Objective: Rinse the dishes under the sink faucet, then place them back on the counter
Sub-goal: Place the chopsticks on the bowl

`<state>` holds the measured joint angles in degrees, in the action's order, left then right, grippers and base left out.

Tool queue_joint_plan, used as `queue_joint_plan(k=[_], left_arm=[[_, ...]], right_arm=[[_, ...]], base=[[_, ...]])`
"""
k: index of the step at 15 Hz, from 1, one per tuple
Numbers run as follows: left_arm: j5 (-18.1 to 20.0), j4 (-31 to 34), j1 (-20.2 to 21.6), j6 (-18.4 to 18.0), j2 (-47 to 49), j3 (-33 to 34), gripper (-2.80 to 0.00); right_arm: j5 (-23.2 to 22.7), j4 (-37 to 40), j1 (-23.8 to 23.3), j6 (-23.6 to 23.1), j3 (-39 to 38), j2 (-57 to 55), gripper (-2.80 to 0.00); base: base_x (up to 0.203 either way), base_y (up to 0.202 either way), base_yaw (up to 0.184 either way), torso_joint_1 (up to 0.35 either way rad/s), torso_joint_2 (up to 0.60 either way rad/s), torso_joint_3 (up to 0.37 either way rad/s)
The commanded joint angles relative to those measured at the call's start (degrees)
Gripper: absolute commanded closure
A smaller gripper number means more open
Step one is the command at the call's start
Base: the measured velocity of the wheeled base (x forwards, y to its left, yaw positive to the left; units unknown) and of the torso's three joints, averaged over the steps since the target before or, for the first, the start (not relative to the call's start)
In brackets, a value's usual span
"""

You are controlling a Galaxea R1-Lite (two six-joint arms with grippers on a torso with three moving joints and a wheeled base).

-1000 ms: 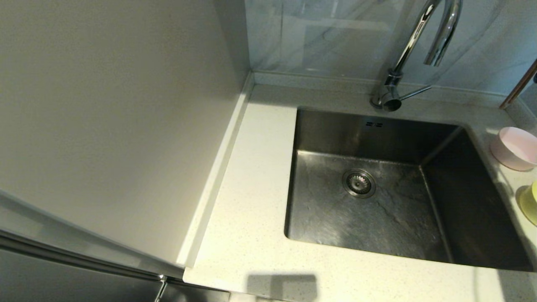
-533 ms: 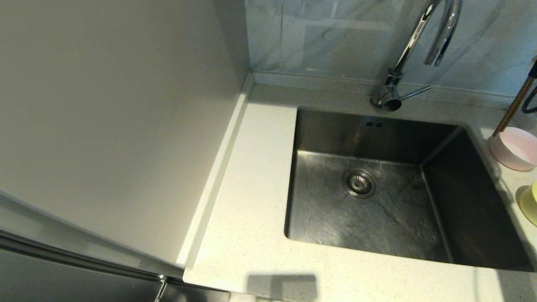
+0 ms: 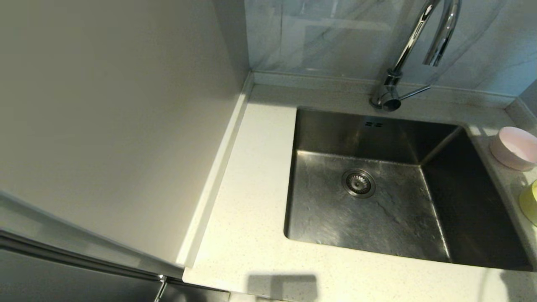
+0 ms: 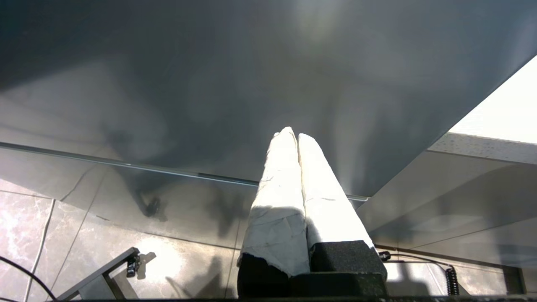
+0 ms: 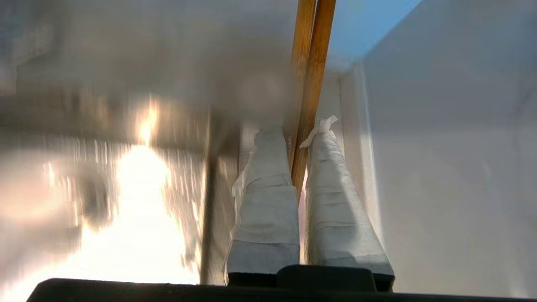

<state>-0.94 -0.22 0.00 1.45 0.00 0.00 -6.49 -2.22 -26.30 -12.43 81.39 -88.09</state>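
Right end effector holds chopsticks; bowls stand on desk beside sink.

Right end effector [image 5: 298,138] is clamped on the chopsticks [image 5: 312,63], seen in the right wrist view only. Left end effector [image 4: 293,136] is parked low by the cabinet front, fingers pressed together, holding nothing. Pink bowl [image 3: 514,147] and green bowl [image 3: 529,201] sit on the desk [image 3: 251,201] right of the sink [image 3: 377,209]; faucet [image 3: 413,50] stands behind it.

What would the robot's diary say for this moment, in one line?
right claw: shut on chopsticks | pink bowl, green bowl: on counter | sink: bare
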Motion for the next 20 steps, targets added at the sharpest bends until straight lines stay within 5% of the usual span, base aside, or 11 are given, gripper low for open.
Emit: queue_joint_plan(k=[1, 3, 5, 8, 20], left_arm=[[-0.03, -0.04, 0.00, 0.04, -0.18, 0.00, 0.00], [-0.03, -0.04, 0.00, 0.04, -0.18, 0.00, 0.00], [-0.03, -0.04, 0.00, 0.04, -0.18, 0.00, 0.00], [-0.03, -0.04, 0.00, 0.04, -0.18, 0.00, 0.00], [-0.03, -0.04, 0.00, 0.04, -0.18, 0.00, 0.00]], right_arm=[[-1.51, 14.09, -3.06, -6.53, 5.13, 0.93, 0.00], [-2.04, 20.05, -5.30, -14.78, 8.09, -0.82, 0.00], [-1.53, 20.61, -5.54, -17.03, 8.12, -3.28, 0.00], [3.77, 20.50, -6.79, -25.03, 8.32, -7.41, 0.00], [5.41, 20.67, -1.59, -28.42, 11.14, -10.19, 0.00]], base=[[0.000, 0.000, 0.000, 0.000, 0.00, 0.000], [0.000, 0.000, 0.000, 0.000, 0.00, 0.000], [0.000, 0.000, 0.000, 0.000, 0.00, 0.000], [0.000, 0.000, 0.000, 0.000, 0.00, 0.000], [0.000, 0.000, 0.000, 0.000, 0.00, 0.000]])
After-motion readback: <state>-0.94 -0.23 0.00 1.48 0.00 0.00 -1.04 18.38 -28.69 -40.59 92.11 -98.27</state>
